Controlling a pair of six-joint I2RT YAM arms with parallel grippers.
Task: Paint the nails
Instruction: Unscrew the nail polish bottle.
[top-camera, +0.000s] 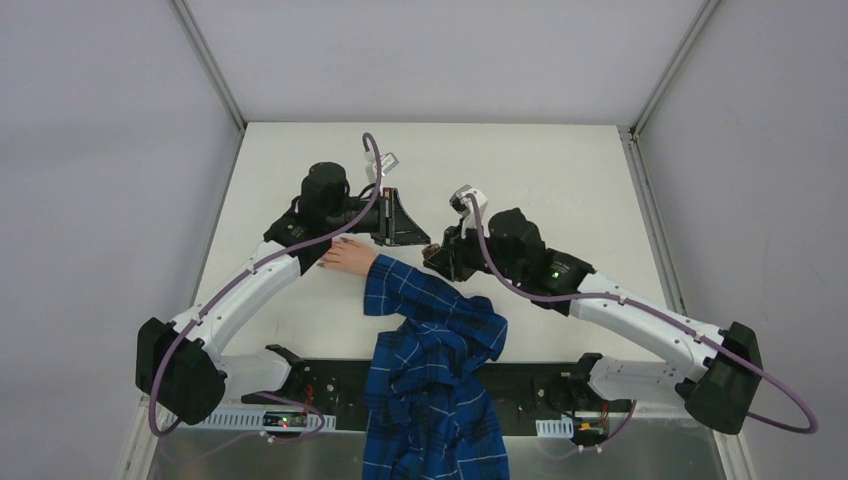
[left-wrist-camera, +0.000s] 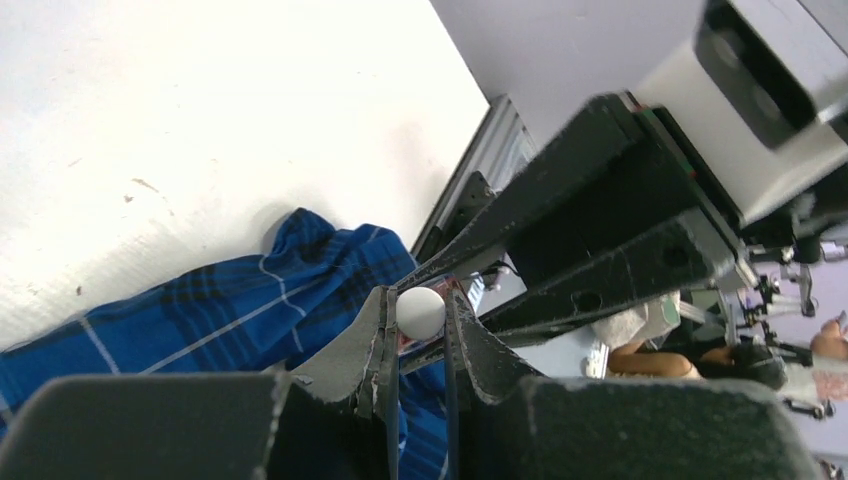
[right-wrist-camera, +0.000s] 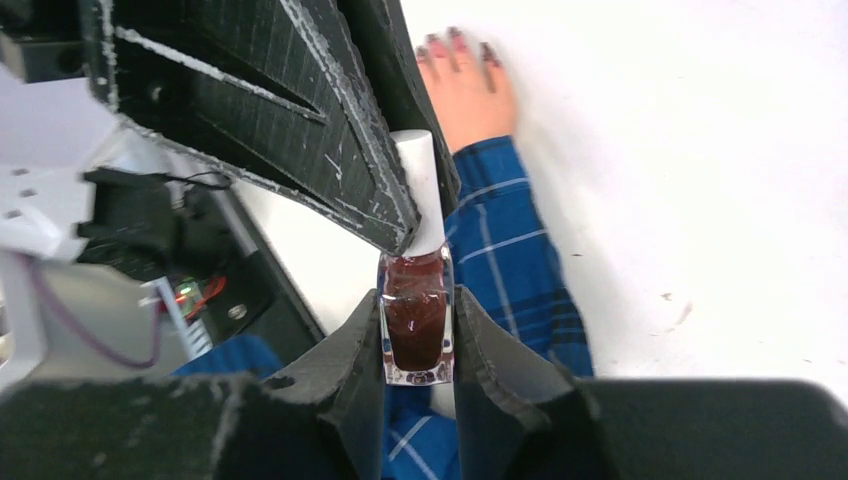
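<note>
Currently we list: right tool (right-wrist-camera: 418, 302) clamped on polish bottle (right-wrist-camera: 417, 340); left tool (left-wrist-camera: 418, 300) pinching white cap (left-wrist-camera: 421, 313); nails (right-wrist-camera: 455, 38) dark red.

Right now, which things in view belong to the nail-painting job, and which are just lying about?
For the job:
- nails, already dark red
- hand
- polish bottle, held in the right claw
- white cap, pinched by the left claw

Just there:
- plaid shirt, sleeve over the wrist
- table
</note>
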